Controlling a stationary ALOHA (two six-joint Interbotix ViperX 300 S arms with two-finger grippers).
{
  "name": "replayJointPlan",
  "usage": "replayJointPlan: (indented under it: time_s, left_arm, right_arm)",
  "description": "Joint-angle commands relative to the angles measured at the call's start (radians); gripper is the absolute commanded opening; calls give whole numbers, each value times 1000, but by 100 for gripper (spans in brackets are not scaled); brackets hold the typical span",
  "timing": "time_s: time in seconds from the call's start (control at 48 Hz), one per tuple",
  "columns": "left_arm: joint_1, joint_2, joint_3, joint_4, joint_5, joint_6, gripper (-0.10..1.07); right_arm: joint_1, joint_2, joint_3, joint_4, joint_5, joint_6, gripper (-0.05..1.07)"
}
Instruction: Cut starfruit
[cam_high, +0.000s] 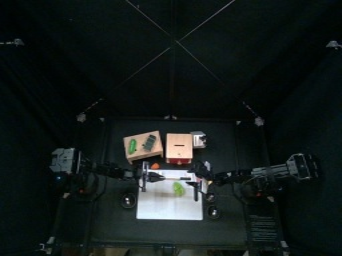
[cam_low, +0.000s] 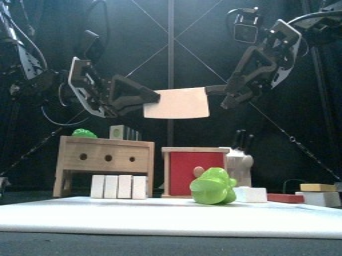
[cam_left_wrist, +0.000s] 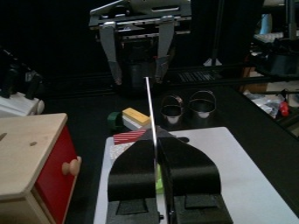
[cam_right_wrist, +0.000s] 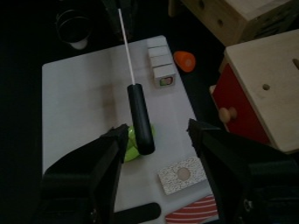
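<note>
Left gripper (cam_left_wrist: 158, 179) clamps the knife (cam_low: 178, 104); right gripper (cam_right_wrist: 159, 138) is spread; the knife's handle half hides the starfruit (cam_right_wrist: 143, 140).

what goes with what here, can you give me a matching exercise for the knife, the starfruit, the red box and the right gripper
Things:
1. knife
2. starfruit
3. red box
4. right gripper

Places and states:
a. open, holding nothing
b. lying on the white board
c. held up in the air by the left gripper
d. standing behind the board, beside the wooden box

Pairs: 1-c, 2-b, 3-d, 4-a
</note>
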Motion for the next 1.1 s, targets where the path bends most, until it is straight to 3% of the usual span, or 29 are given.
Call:
replayJointPlan:
  time_s: [0.0,0.167,0.417,0.667,0.896,1.083]
  left_arm:
    - [0,0,-23,-3,-3,2,24]
    - [-2,12,-40,-3,-3,2,24]
    - [-5,12,-54,-3,-3,0,23]
    - [-84,18,-58,-26,-3,2,23]
    - [-141,117,-115,-64,-3,-2,23]
    - [-218,172,-156,-227,-5,5,23]
  right_arm:
    - [3,-8,-28,-3,-2,-2,79]
    - [3,-8,-18,3,-2,-2,66]
    - [-3,-8,-11,-12,-2,-3,59]
    - [-28,-8,20,-35,-37,-2,58]
    - [-86,-3,55,-35,-84,-2,58]
    - [-110,20,71,-31,-133,-2,58]
